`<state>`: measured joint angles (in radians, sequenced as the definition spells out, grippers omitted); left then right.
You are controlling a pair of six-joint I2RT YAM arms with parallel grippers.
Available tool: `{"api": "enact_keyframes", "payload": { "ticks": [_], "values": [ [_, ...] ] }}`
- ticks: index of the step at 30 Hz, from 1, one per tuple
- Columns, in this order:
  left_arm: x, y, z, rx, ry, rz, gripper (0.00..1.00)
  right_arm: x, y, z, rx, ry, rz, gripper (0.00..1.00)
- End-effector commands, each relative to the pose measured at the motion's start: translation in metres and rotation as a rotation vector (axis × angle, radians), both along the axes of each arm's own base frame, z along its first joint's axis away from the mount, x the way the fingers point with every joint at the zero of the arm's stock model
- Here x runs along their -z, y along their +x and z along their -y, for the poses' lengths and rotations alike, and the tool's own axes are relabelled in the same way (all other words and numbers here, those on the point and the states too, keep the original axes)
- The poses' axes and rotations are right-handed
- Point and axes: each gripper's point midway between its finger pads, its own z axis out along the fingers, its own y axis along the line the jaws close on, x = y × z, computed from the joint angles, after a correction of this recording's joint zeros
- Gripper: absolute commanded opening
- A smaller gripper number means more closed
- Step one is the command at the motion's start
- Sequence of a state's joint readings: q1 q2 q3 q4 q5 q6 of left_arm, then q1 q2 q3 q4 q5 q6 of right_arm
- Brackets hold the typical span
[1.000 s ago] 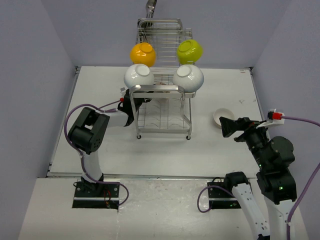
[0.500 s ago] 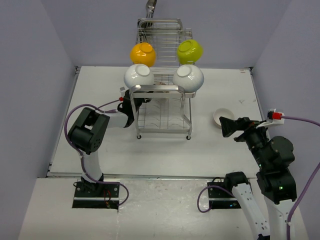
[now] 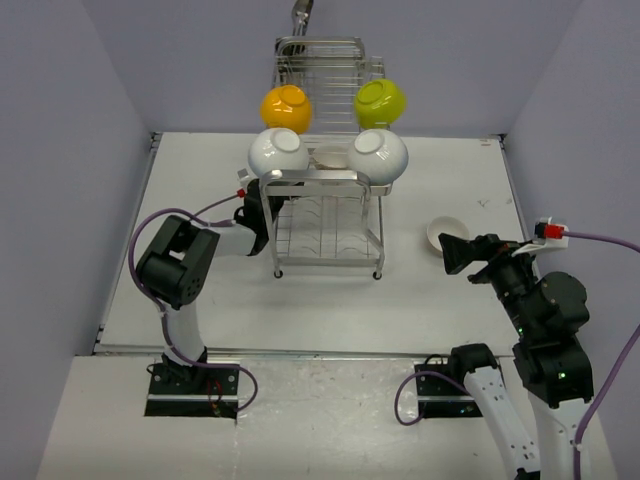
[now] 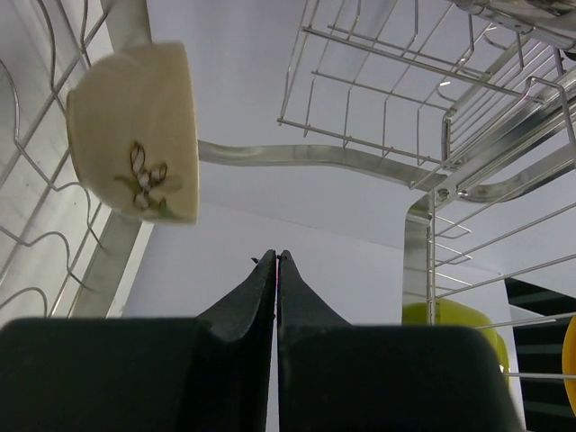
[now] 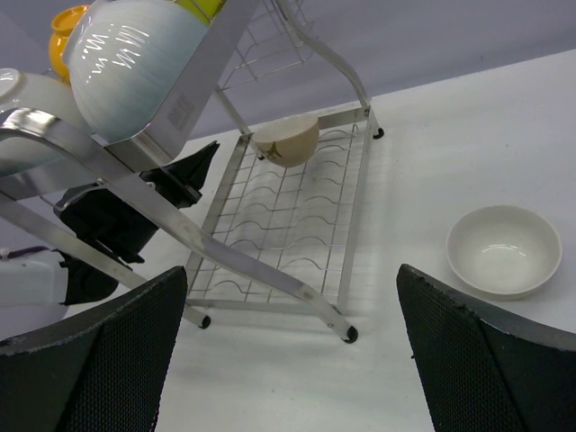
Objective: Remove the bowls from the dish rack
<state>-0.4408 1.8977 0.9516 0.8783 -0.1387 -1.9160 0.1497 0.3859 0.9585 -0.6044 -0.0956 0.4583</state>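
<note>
White tabletop (image 3: pixel 450 180) carries a tall chrome wire dish rack (image 3: pixel 325 215). Inside its lower tier, the left gripper (image 4: pixel 276 261) is pinched shut on nothing, near a small cream flower-painted bowl (image 4: pixel 135 135). The right gripper (image 5: pixel 288 279) gapes wide. Snagging a wire could topple the glossy white upper bowls (image 3: pixel 278 152).

You're looking past the rack.
Cream bowl (image 5: pixel 286 140) on the dish rack (image 5: pixel 184 103)'s lower tier; white bowl (image 5: pixel 504 250) upright on the table (image 5: pixel 450 135), apart.

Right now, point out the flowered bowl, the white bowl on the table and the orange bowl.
flowered bowl (image 4: pixel 135 135), left wrist view, side wall.
white bowl (image 5: pixel 502 252), right wrist view, inside bottom.
orange bowl (image 3: pixel 285 108), top external view, outer wall.
</note>
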Motion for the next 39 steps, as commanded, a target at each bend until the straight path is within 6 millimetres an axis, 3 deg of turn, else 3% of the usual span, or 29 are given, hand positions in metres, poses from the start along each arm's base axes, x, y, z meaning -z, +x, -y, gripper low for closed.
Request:
{"api": "enact_keyframes", "payload": {
  "ticks": [1,2,4,5,8,9,10,12,13,15,16,18,22,23,26,27,28,30,39],
  "values": [
    [-0.026,-0.006,0.006,0.003,0.024,0.084,0.0,-0.01,0.005,0.003,0.016,-0.013,0.036,0.99],
    [-0.034,-0.003,0.009,0.011,0.035,0.105,0.0,-0.01,0.006,0.003,0.018,-0.015,0.035,0.99],
    [-0.025,-0.001,0.014,0.039,0.134,0.067,0.0,-0.01,0.006,0.003,0.016,-0.015,0.035,0.99],
    [-0.032,0.001,0.016,0.038,0.16,0.075,0.0,-0.011,0.006,0.002,0.014,-0.015,0.036,0.99],
    [-0.028,0.004,0.013,0.031,0.275,0.044,0.0,-0.01,0.006,0.003,0.019,-0.015,0.035,0.99],
    [-0.017,0.004,0.01,0.029,0.318,0.001,0.0,-0.01,0.005,0.003,0.019,-0.015,0.036,0.99],
    [-0.022,0.009,0.009,0.03,0.367,0.011,0.02,-0.01,0.005,0.003,0.019,-0.015,0.038,0.99],
    [0.002,0.011,0.008,0.06,0.492,-0.064,0.1,-0.01,0.005,0.003,0.018,-0.015,0.036,0.99],
    [-0.009,0.018,0.009,0.059,0.517,-0.046,0.13,-0.011,0.005,0.003,0.016,-0.013,0.037,0.99],
    [0.011,0.022,0.007,0.083,0.609,-0.108,0.21,-0.01,0.005,0.003,0.016,-0.013,0.037,0.99],
    [0.002,0.029,0.007,0.087,0.661,-0.09,0.33,-0.01,0.005,0.003,0.018,-0.013,0.037,0.99],
    [0.014,0.03,0.0,0.1,0.762,-0.121,0.45,-0.009,0.004,0.004,0.022,-0.015,0.039,0.99],
    [0.005,0.039,-0.018,0.066,0.907,-0.138,0.57,-0.009,0.004,0.004,0.021,-0.013,0.037,0.99],
    [0.017,0.035,-0.026,0.078,0.951,-0.193,0.59,-0.009,0.005,0.004,0.022,-0.015,0.036,0.99],
    [0.009,0.036,-0.032,0.07,0.956,-0.147,0.59,-0.009,0.005,0.002,0.013,-0.01,0.038,0.99],
    [0.021,0.031,-0.037,0.081,0.959,-0.169,0.59,-0.008,0.006,0.001,0.01,-0.009,0.035,0.99],
    [0.01,0.036,-0.033,0.073,0.933,-0.114,0.59,-0.007,0.006,0.001,0.009,-0.009,0.035,0.99],
    [0.014,0.037,-0.037,0.079,0.927,-0.102,0.57,-0.007,0.007,0.0,0.004,-0.008,0.031,0.99],
    [0.023,0.056,-0.02,0.18,0.9,0.03,0.49,-0.009,0.005,0.001,0.009,-0.01,0.035,0.99]
  ]
}}
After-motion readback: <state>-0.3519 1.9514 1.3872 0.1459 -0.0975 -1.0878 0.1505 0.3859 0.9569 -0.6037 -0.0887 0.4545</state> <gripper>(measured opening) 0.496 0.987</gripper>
